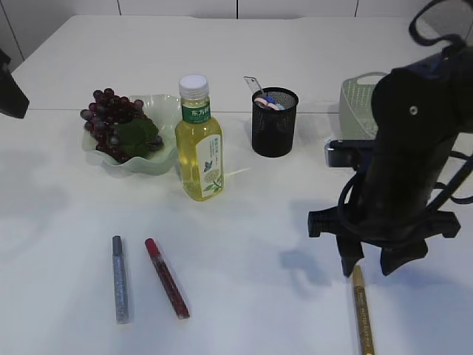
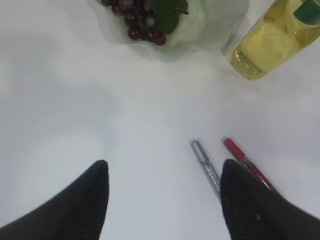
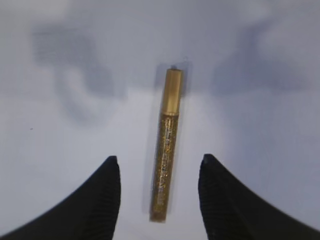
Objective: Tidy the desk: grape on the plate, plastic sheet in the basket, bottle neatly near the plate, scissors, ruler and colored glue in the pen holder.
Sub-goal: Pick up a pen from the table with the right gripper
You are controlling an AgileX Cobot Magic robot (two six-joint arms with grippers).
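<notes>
hidden: basket point(image 1: 358, 103) behind right arm; gold glue point(image 1: 361, 310) cut off | surface point(image 1: 244, 244) white | both pincers released, left point(image 2: 165, 200), right point(image 3: 159, 195)

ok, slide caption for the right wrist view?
Open right gripper poised over gold glitter glue pen lying on the white table.
</notes>
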